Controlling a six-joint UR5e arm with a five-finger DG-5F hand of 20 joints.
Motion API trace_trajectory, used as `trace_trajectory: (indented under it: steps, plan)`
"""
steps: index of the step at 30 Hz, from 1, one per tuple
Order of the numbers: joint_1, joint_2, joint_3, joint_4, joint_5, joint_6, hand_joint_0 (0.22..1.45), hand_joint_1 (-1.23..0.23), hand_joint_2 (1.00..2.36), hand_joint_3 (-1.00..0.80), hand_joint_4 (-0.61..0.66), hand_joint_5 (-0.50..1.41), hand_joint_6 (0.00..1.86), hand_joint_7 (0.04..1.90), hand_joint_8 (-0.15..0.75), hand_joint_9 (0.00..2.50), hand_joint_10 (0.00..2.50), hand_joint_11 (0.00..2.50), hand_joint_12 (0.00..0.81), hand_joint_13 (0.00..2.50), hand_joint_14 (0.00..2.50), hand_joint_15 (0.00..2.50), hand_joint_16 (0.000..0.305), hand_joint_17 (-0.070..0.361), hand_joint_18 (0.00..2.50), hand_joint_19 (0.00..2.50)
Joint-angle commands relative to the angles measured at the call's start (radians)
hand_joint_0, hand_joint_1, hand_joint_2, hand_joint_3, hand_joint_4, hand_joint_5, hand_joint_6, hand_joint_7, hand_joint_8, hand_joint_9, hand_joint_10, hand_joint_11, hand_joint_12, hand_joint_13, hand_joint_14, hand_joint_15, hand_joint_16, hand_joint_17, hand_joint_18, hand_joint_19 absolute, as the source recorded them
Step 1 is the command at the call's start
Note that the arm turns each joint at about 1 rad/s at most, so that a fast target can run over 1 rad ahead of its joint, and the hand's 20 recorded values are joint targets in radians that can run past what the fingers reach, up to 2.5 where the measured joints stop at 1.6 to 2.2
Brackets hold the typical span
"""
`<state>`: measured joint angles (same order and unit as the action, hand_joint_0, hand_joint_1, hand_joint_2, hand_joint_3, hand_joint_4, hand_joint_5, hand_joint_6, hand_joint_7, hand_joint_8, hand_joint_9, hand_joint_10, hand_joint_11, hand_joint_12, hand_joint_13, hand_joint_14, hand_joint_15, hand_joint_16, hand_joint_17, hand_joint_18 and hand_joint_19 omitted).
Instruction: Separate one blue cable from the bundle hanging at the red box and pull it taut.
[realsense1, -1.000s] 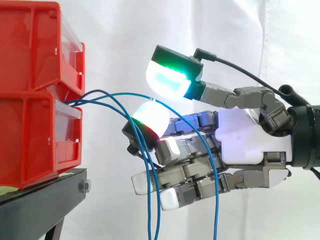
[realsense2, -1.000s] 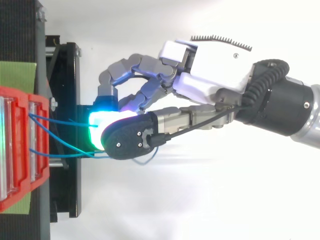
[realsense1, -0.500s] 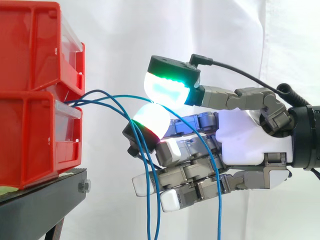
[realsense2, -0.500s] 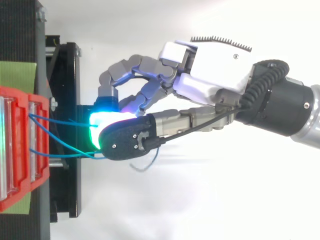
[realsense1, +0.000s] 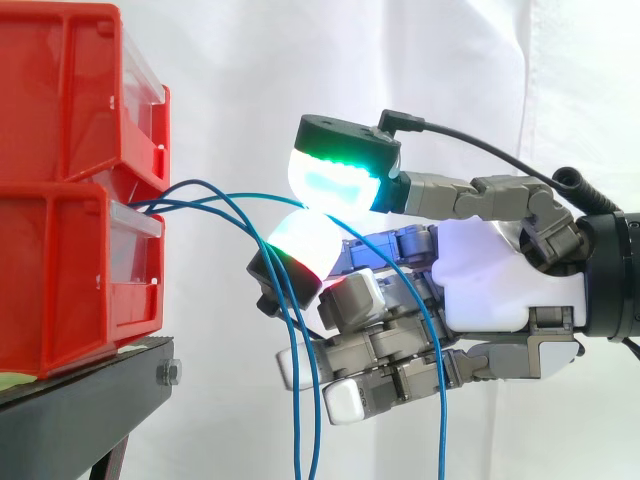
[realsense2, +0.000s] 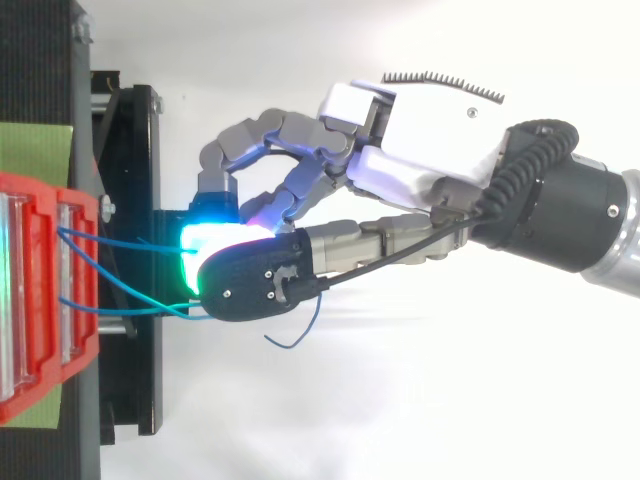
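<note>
Robot hand (realsense1: 490, 280), reaching in from the right: two glowing fingertips (realsense1: 335, 175) closed together, pinching one blue cable (realsense1: 260, 196) at the top of its arc. Beyond the pinch this cable drops across the curled lower fingers. The other blue cables (realsense1: 298, 400) hang just left of them. All run from the stacked red boxes (realsense1: 70, 270) on the black stand (realsense1: 90, 400), before the white curtain (realsense1: 250, 80).

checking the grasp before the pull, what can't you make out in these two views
- Lower ends of the blue cables: side view, cut off by the bottom edge.
- Where they are fixed in the red box: side view, hidden behind its front.
- Pinch spot on the top cable: top view, covered from above by the hand.
</note>
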<state>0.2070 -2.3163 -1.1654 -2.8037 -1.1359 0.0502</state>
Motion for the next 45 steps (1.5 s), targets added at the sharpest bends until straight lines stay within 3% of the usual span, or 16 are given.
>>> trace_trajectory:
  steps: [1, 5, 11, 17, 18, 19, 21, 25, 27, 32, 37, 41, 45]
  plan:
    - [0.000, 0.000, 0.000, 0.000, 0.001, -0.001, 0.62, -0.74, 1.02, -0.09, 0.08, -0.13, 0.95, 1.14, 0.371, 1.16, 0.01, 1.26, 0.401, 0.99, 0.02, 0.92, 0.053, 0.118, 0.83, 0.63]
    - [0.000, 0.000, 0.000, 0.000, 0.001, 0.000, 0.63, -0.73, 1.02, -0.10, 0.08, -0.14, 0.95, 1.14, 0.354, 1.17, 0.00, 1.41, 0.383, 1.07, 0.02, 1.18, 0.053, 0.120, 0.91, 0.77]
    - [0.000, 0.000, 0.000, -0.002, 0.001, 0.000, 0.63, -0.73, 1.02, -0.12, 0.09, -0.14, 0.95, 1.12, 0.354, 1.13, 0.25, 1.35, 0.354, 1.18, 0.04, 1.52, 0.050, 0.113, 1.02, 1.03]
    - [0.000, 0.000, -0.002, 0.000, 0.002, 0.002, 0.64, -0.73, 1.02, -0.12, 0.09, -0.14, 0.95, 1.12, 0.340, 1.10, 0.50, 1.32, 0.342, 1.09, 0.90, 1.38, 0.042, 0.094, 1.20, 1.36]
    - [0.000, 0.000, -0.002, 0.000, 0.002, 0.005, 0.64, -0.73, 1.02, -0.12, 0.10, -0.14, 0.95, 1.12, 0.334, 1.09, 0.54, 1.32, 0.347, 1.06, 1.14, 1.34, 0.040, 0.091, 1.22, 1.44]
    - [0.000, 0.000, -0.002, -0.002, 0.002, 0.007, 0.64, -0.73, 1.02, -0.13, 0.10, -0.15, 0.95, 1.12, 0.329, 1.07, 0.82, 1.27, 0.348, 1.04, 1.40, 1.31, 0.038, 0.085, 1.28, 1.60]
    - [0.000, 0.000, -0.002, 0.000, 0.002, 0.008, 0.65, -0.72, 1.02, -0.14, 0.10, -0.15, 0.94, 1.11, 0.311, 1.05, 0.96, 1.27, 0.351, 1.00, 1.70, 1.28, 0.036, 0.081, 1.32, 1.70]
    - [0.000, 0.000, -0.002, 0.000, 0.002, 0.013, 0.65, -0.72, 1.02, -0.14, 0.10, -0.15, 0.94, 1.10, 0.313, 1.02, 1.35, 1.20, 0.358, 0.96, 2.02, 1.28, 0.035, 0.079, 1.37, 1.81]
    - [0.000, 0.000, -0.002, -0.002, -0.002, 0.011, 0.65, -0.72, 1.02, -0.14, 0.09, -0.15, 0.94, 1.10, 0.313, 1.02, 1.55, 1.17, 0.359, 0.94, 2.11, 1.30, 0.035, 0.079, 1.39, 1.82]
    - [0.000, 0.000, -0.002, -0.002, -0.001, 0.007, 0.66, -0.73, 1.02, -0.15, 0.09, -0.15, 0.94, 1.10, 0.318, 1.02, 1.69, 1.18, 0.369, 0.93, 2.26, 1.30, 0.036, 0.080, 1.41, 1.86]
    - [0.000, 0.000, -0.002, -0.002, -0.005, 0.007, 0.66, -0.73, 1.02, -0.15, 0.09, -0.15, 0.94, 1.10, 0.319, 0.99, 2.01, 1.15, 0.374, 0.91, 2.39, 1.35, 0.036, 0.081, 1.45, 1.92]
    - [0.000, 0.000, -0.028, -0.002, -0.005, 0.005, 0.66, -0.73, 1.02, -0.15, 0.09, -0.15, 0.94, 1.11, 0.320, 0.98, 2.08, 1.16, 0.371, 0.90, 2.44, 1.35, 0.036, 0.081, 1.45, 1.91]
    - [0.000, 0.000, -0.105, 0.017, -0.005, 0.016, 0.66, -0.73, 1.02, -0.14, 0.09, -0.15, 0.94, 1.11, 0.318, 0.98, 2.10, 1.15, 0.372, 0.90, 2.46, 1.34, 0.036, 0.081, 1.45, 1.92]
